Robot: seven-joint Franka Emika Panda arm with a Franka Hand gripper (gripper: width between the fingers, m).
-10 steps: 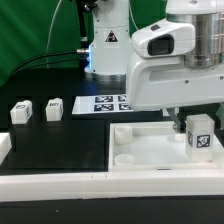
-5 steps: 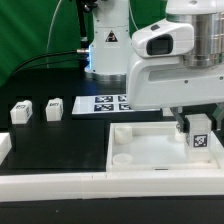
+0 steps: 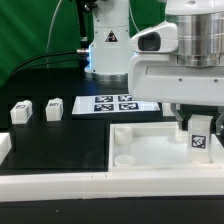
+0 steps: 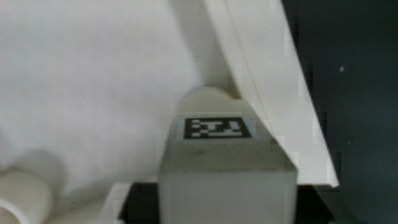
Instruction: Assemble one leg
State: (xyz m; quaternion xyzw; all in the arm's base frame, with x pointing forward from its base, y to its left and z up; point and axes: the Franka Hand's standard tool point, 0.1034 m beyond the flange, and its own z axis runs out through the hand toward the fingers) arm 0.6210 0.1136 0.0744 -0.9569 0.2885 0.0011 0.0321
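My gripper (image 3: 197, 122) is shut on a white leg (image 3: 200, 133) with a black-and-white tag on its face. It holds the leg upright over the near right corner of the large white tray (image 3: 150, 158). In the wrist view the leg (image 4: 221, 150) fills the middle between the dark fingers (image 4: 139, 200), its tagged end close to the tray's raised rim (image 4: 267, 90). A round corner socket (image 4: 22, 195) shows at the edge. Two more legs (image 3: 20, 113), (image 3: 54, 109), (image 3: 3, 147) lie on the black table at the exterior view's left.
The marker board (image 3: 110, 103) lies behind the tray near the arm's base (image 3: 105, 40). A long white rail (image 3: 50, 185) runs along the front edge. A green backdrop stands behind.
The gripper has turned with the leg, staying over the tray's near right corner.
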